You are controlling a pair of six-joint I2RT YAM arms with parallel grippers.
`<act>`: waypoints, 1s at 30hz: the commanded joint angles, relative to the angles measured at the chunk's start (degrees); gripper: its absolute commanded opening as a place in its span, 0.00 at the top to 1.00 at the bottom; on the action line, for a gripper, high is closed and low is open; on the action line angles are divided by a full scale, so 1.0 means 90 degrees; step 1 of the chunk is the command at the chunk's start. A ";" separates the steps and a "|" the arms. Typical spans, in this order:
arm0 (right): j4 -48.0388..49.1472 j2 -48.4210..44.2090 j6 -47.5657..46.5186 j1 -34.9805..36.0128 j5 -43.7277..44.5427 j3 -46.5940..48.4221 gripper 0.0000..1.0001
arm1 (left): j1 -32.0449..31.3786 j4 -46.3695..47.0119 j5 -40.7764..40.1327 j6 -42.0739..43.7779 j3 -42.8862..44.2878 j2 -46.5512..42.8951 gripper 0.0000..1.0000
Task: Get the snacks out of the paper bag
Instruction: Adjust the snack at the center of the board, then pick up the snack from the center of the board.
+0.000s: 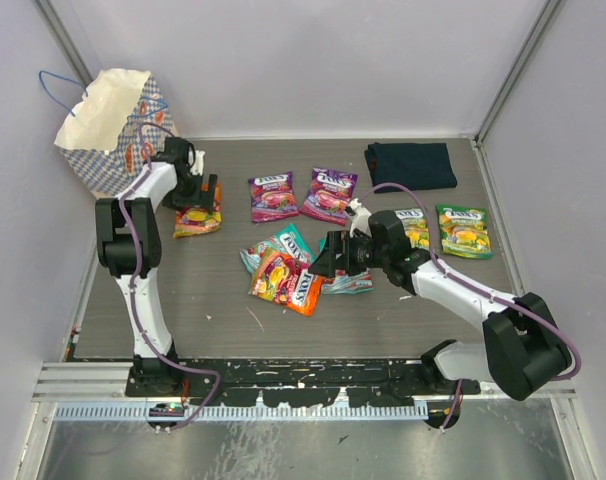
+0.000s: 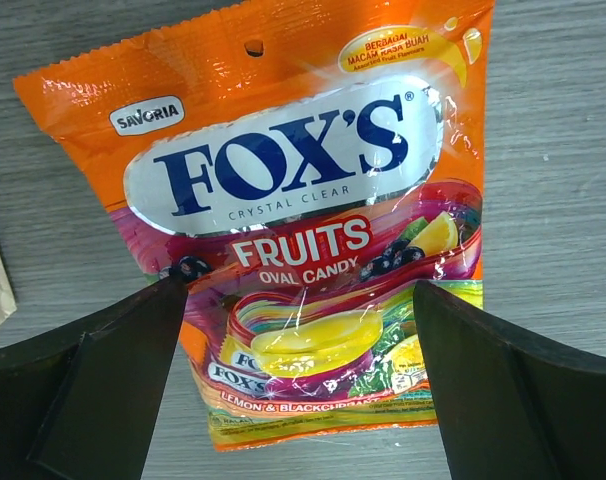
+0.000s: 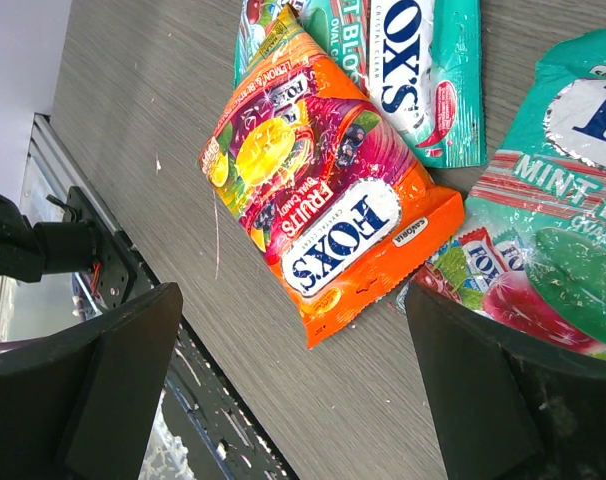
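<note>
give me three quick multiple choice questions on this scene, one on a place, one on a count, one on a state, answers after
1. Where is the cream-tan paper gift bag in the top view?
A. far left corner
B. near right corner
C. dead centre

2. How many purple glossy candy packets are in view?
A. one
B. two
C. four

3. How is the left tool set?
A. shut on a packet
B. open, with the orange Fruits candy packet between its fingers
C. inside the bag

Answers:
1 A, it sits at the top left of that view.
2 B, the two lie side by side toward the rear.
3 B, the left wrist view shows the fingers wide apart on either side of the flat packet.
</note>
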 commanded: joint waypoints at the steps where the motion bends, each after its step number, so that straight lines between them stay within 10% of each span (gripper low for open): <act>1: 0.0231 -0.0188 -0.0049 -0.0012 -0.0090 0.0061 0.00 | -0.0108 0.0200 -0.0400 0.0184 0.0164 -0.0721 0.02; 16: 0.0556 -0.0018 -0.0024 -0.0011 -0.0168 -0.0079 0.00 | -0.0327 0.1909 0.0104 -0.1446 -0.3176 -0.5390 0.02; 30: 0.0721 0.0279 0.0102 -0.0011 -0.0060 -0.0184 0.00 | -0.1962 0.2890 0.0680 -0.4016 -0.7206 -0.8751 0.02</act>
